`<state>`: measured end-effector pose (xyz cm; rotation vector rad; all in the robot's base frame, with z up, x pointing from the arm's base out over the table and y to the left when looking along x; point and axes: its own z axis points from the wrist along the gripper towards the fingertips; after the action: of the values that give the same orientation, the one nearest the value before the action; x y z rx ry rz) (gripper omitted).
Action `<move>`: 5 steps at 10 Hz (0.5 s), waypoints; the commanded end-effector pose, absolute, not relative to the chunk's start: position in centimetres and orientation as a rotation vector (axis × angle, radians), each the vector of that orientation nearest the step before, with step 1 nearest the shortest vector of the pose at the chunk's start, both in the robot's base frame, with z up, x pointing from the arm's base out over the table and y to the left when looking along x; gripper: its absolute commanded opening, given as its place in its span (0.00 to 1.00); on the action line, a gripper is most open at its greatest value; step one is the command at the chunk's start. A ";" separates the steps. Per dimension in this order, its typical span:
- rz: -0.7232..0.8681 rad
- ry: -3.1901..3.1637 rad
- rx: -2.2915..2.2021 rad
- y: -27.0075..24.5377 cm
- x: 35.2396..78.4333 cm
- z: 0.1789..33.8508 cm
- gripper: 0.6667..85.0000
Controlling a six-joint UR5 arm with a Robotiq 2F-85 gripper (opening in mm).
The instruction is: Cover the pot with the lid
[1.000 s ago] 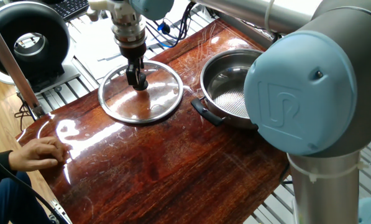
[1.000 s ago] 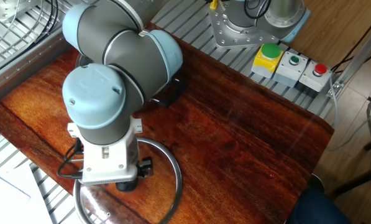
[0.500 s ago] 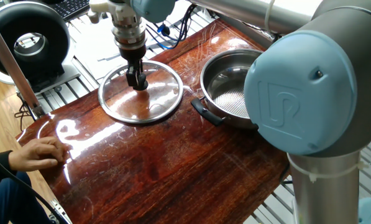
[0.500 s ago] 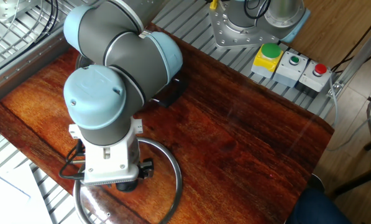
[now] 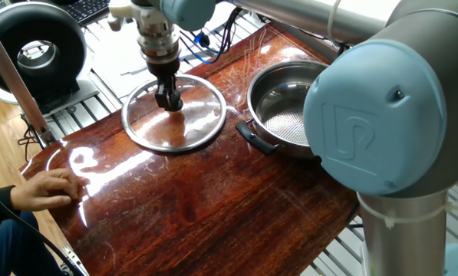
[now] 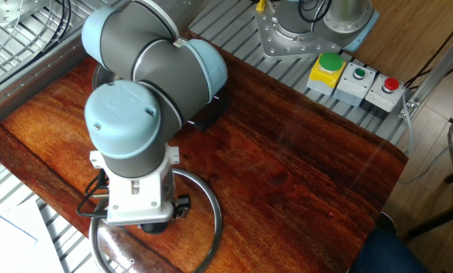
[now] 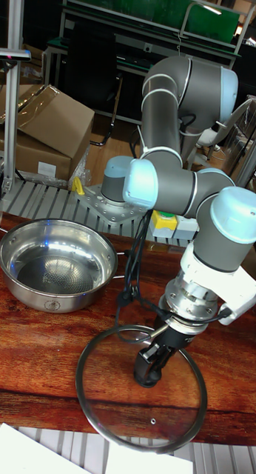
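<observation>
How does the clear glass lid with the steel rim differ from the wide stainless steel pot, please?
The clear glass lid with the steel rim is flat and see-through; the wide stainless steel pot is deep and opaque. The lid has one black centre knob, at which the gripper stands; the pot has black side handles and stands untouched. Both are round and rest on the wooden table.
</observation>
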<state>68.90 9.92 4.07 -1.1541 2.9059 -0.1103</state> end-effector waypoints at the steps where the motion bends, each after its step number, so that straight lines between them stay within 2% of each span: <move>1: -0.111 2.940 -1.083 9.9 68.6 4.5 0.15; 2: -0.097 2.952 -1.054 10.1 68.5 4.5 0.03; 5: -0.094 2.969 -1.034 10.3 68.6 5.4 0.01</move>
<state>68.64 9.99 4.70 -1.0703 2.9498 -0.1141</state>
